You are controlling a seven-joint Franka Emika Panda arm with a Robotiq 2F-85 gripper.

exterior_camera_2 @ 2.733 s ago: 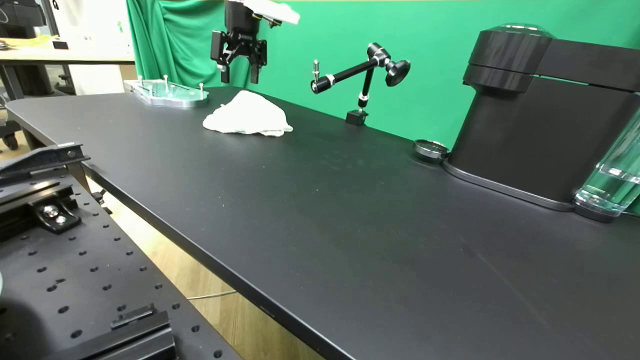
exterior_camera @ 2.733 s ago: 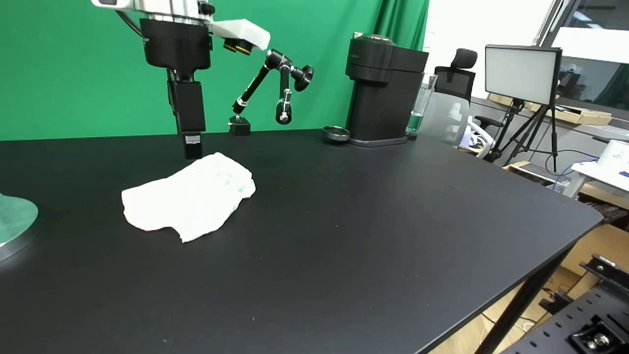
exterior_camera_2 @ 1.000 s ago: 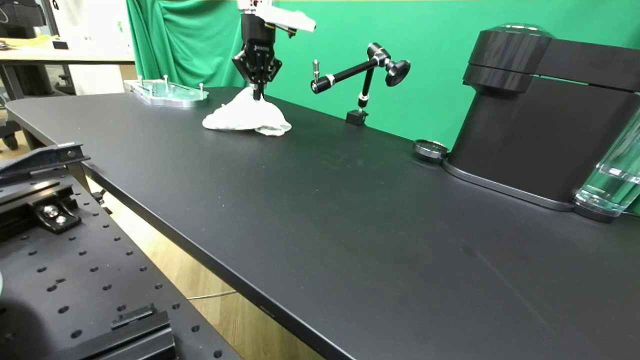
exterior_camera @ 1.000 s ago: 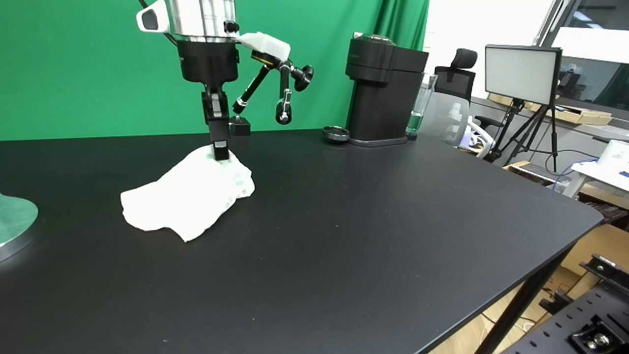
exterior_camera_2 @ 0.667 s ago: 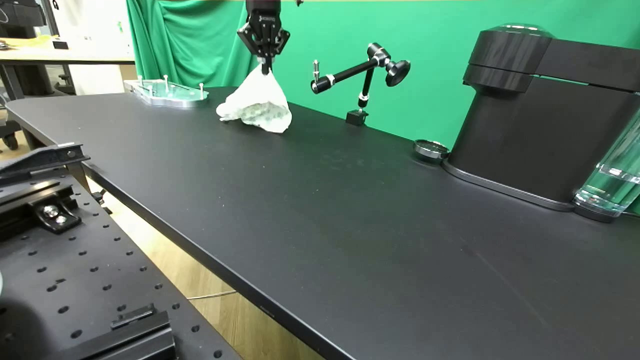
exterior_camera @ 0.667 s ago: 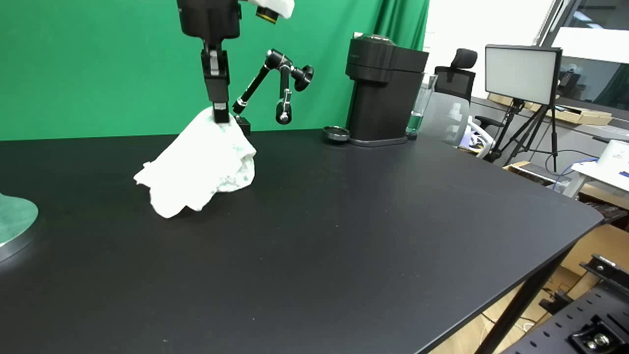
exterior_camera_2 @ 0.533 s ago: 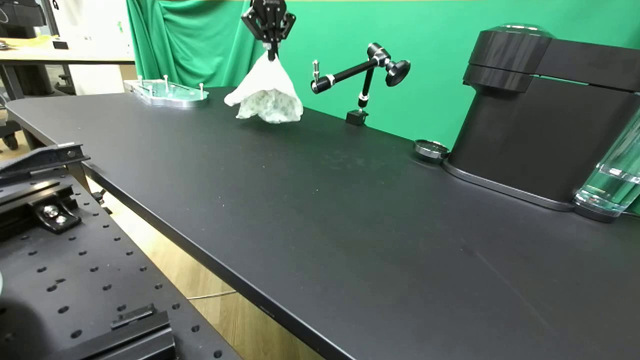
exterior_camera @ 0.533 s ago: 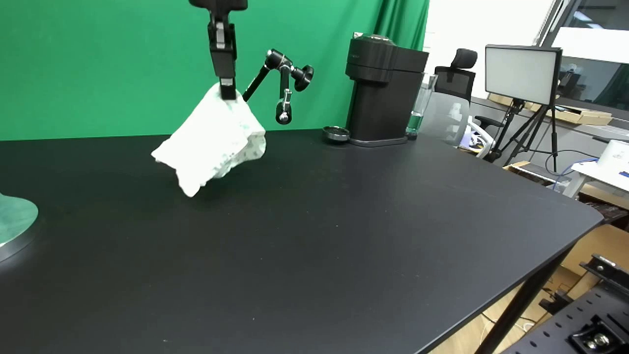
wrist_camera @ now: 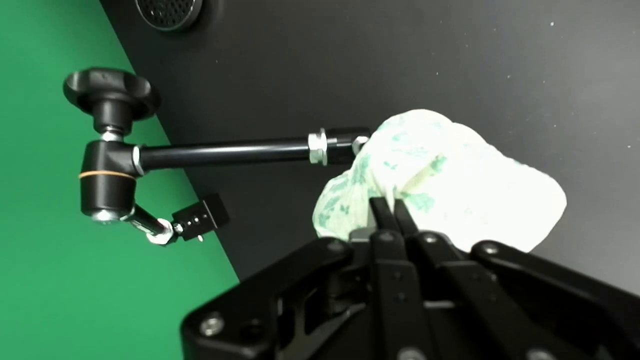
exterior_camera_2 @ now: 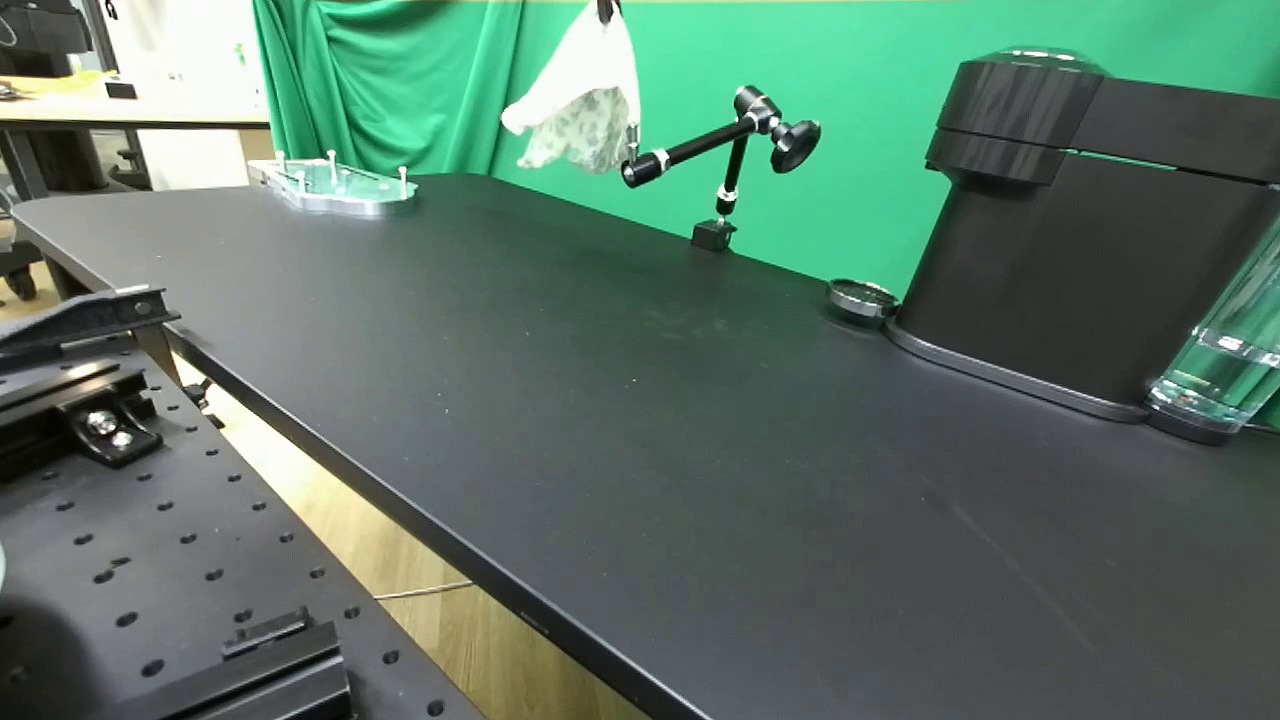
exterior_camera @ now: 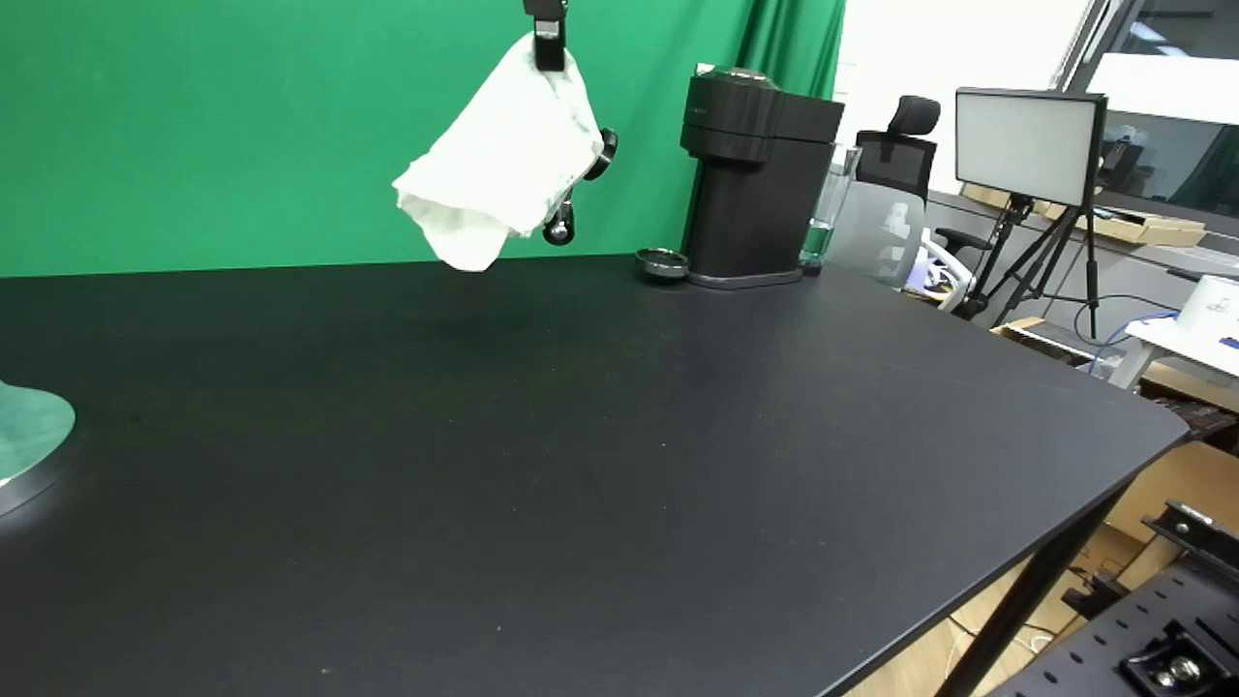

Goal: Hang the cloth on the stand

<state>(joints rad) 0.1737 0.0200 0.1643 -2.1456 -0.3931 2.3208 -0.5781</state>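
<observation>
A black gripper (wrist_camera: 389, 201) pinches the white green-patterned cloth (wrist_camera: 480, 195) aloft, just beside the jointed black metal stand (wrist_camera: 225, 153), contact unclear. Farther along sit a round black dish (exterior_camera_2: 858, 308) and bulky black machine (exterior_camera_2: 1040, 270).

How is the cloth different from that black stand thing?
The cloth is white with green patches; the stand is black with silvery bits. The cloth droops in folds; the stand is stiff-looking and jointed. The cloth hangs from the gripper; the stand rises from the table. Both show against the green backdrop.
</observation>
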